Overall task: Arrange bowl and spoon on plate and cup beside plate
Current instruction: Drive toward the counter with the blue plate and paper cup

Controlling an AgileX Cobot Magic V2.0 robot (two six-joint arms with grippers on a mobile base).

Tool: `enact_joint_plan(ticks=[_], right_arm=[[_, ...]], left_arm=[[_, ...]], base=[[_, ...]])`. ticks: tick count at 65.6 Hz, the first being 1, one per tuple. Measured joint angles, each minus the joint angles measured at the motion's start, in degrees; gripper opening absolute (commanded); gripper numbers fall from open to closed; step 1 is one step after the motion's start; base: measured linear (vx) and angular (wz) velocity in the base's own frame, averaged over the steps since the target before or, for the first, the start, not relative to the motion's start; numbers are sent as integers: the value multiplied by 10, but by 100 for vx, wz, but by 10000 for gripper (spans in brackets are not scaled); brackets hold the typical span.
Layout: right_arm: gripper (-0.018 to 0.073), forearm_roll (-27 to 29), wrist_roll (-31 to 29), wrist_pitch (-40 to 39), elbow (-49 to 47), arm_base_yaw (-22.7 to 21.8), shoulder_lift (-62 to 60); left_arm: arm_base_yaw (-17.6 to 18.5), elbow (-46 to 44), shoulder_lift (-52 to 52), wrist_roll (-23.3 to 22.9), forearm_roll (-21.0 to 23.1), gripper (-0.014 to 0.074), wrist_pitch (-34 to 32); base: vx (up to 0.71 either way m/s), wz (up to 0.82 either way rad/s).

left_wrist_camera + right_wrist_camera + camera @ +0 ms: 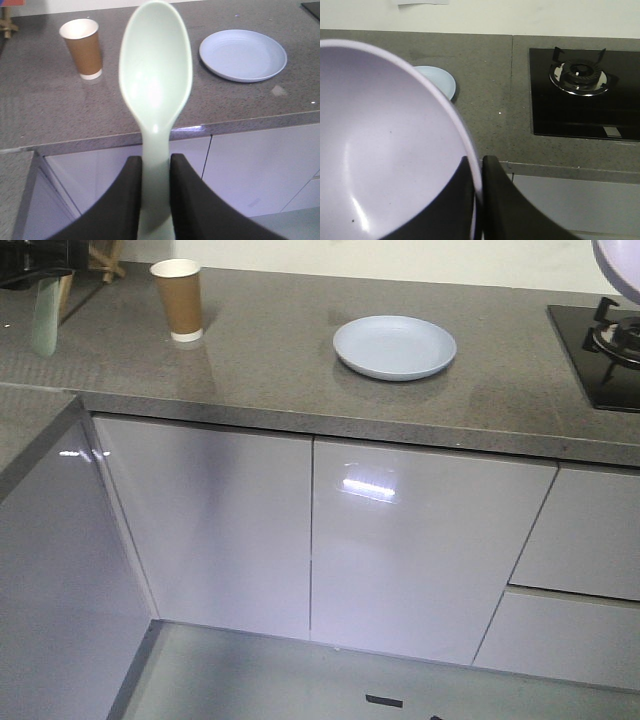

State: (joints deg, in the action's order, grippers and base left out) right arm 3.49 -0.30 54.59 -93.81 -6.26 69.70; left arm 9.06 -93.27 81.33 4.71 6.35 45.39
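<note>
A grey kitchen counter (270, 360) is carrying the plate (394, 346), which is lying empty with bare counter all around it. The cup (178, 300) is standing upright well to the left of the plate, and the stove (580, 90) is lying to its right. The right gripper (477, 200) is clamping the rim of the bowl (385, 150) in the air, right of the plate. The left gripper (156, 190) is pinching the handle of the spoon (155, 75), its long axis pointing forward, left of the plate. I am judging the right arm nearer.
</note>
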Motion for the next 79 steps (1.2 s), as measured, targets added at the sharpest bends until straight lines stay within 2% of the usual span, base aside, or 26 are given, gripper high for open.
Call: enact_joint_plan(ticks=[79], right_arm=[[-7,0,3,0,0,0,0]], left_arm=[[0,1,0,0,0,-6,0]], base=[[8,-8]])
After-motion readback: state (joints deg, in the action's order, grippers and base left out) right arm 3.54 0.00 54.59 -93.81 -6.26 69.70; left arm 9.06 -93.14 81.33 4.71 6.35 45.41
